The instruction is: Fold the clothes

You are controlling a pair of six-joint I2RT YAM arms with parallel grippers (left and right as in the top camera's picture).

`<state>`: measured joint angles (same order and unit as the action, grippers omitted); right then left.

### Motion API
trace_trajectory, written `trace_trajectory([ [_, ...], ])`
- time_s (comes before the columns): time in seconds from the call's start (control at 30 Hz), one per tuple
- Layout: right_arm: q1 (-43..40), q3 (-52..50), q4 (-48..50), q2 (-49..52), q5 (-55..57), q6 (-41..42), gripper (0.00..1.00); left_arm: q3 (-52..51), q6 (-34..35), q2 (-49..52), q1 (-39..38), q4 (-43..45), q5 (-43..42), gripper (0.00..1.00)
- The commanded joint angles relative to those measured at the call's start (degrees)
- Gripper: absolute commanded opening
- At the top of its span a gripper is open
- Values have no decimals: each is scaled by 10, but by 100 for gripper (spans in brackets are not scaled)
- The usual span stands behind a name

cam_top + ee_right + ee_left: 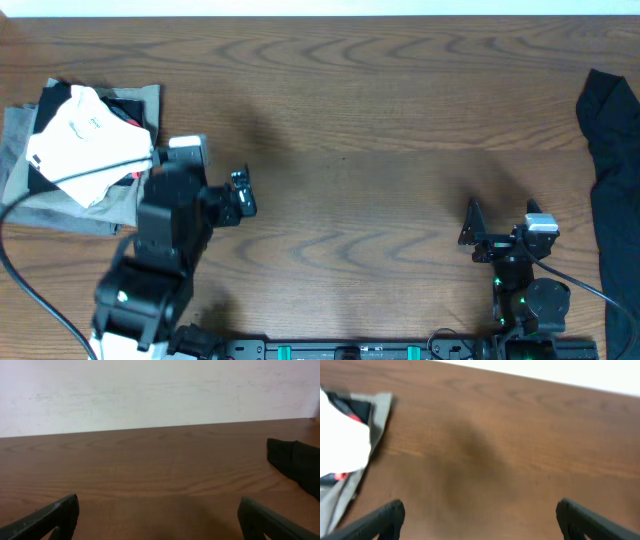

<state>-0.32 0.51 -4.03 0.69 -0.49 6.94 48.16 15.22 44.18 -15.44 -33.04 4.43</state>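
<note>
A stack of folded clothes (85, 150), grey, black and white with a red spot, lies at the table's left edge; it also shows in the left wrist view (347, 440). A dark unfolded garment (612, 180) lies at the right edge and shows in the right wrist view (295, 462). My left gripper (243, 195) is open and empty just right of the stack, over bare wood (480, 520). My right gripper (472, 228) is open and empty near the front right, left of the dark garment (160, 520).
The wooden table (380, 110) spans the view. A black cable (60, 185) runs from the left arm across the folded stack. The arm bases (360, 348) sit along the front edge. A white wall (150, 390) stands beyond the table's far edge.
</note>
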Motion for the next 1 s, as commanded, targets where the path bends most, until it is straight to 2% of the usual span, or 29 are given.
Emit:
trace_trajectory([
  [0.0,-2,-2,-2,-4,-4,-8,99,-86,3,-63,16,52,-3,98],
  [0.2,-2,-2,-2,-4,-4,-8,99,-240,3,-172,48,170,-4,98],
  [0.37,-2,-2,-2,-4,-4,-8,99,-323,3,-270,87,197,-4,98],
  [0.57,-2,-2,-2,-4,-4,-8,99,-385,0,-346,103,216,-3,98],
  [0.8,-2,-2,-2,-4,-4,-8,99,-456,-1,-394,118,303,-3,98],
  [0.97,-2,-2,-2,-4,-4,-8,99,-479,-1,-422,134,309,-3,98],
])
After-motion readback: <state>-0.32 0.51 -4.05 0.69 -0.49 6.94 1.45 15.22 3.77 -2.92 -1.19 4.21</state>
